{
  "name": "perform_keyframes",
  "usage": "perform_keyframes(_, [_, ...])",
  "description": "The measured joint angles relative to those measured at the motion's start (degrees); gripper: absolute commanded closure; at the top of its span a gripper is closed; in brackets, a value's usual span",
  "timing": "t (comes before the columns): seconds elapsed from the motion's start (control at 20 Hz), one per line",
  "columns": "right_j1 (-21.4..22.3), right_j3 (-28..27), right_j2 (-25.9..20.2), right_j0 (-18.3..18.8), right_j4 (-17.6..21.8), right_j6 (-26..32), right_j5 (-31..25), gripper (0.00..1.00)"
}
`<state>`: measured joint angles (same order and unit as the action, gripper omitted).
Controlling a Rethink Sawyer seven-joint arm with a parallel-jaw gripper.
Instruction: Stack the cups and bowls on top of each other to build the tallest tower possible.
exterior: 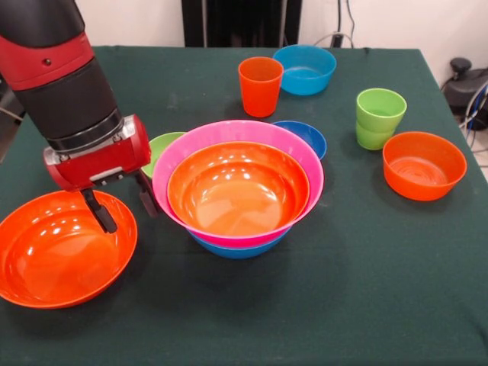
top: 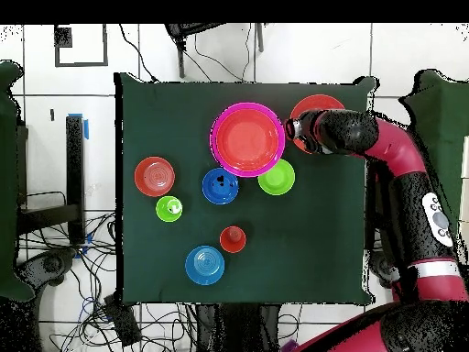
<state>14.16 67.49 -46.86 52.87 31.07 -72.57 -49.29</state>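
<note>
Tool (exterior: pixel 122 207) spread open astride the large orange bowl's (exterior: pixel 65 255) right rim.

A tower (exterior: pixel 238 191) of three nested large bowls is sitting mid-table (exterior: pixel 343 290). In the front view, another large bowl (exterior: pixel 65 248) is lying to its left, under the gripper (exterior: pixel 118 202); two smaller bowls are peeking out behind it, and a cup (exterior: pixel 260 85) is standing beyond them.
</note>
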Motion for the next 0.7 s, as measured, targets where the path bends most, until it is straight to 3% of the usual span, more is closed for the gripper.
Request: perform_keyframes(0.7, [-4.1,-1.3,0.3,0.0,0.7,0.0,0.5,0.00])
